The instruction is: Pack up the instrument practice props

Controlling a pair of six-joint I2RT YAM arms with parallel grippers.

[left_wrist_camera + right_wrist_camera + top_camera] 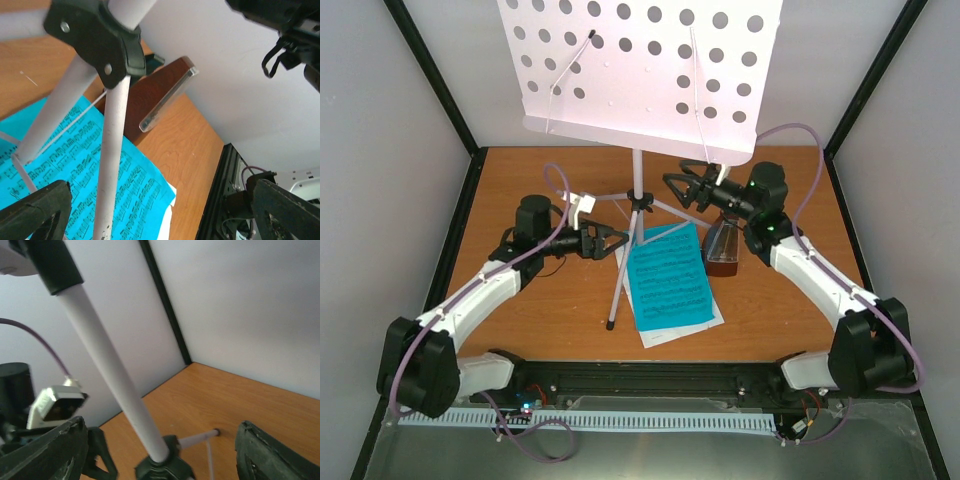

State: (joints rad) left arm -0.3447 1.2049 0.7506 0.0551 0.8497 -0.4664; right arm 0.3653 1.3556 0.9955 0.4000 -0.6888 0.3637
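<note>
Your left fingers [35, 210] stand spread wide at both lower corners of the wrist view, and they hold nothing. The left gripper [616, 243] is well above the table [520, 320], with one white leg [112, 165] of the stand between the jaws but not touched. Your right fingers [275, 455] are also spread. The right gripper [676, 192] is empty and has the post [115, 375] ahead of its fingertips, above the black hub [162, 467].

I think the step in hand is to take hold of the stand. Centre each gripper on its tube before you close, so that both pads meet it together. The leg is thin and may bend or slip, so I would close on the post first and let that arm carry the weight.

The desk [640, 60] sits high and wide, so the stand can tip easily. Please move slowly. The metronome [725, 250] is upright just beside the right arm, and the blue sheet [668, 275] lies on the white sheet [665, 333] between the leg and the metronome. Keep the leg from dragging them.
</note>
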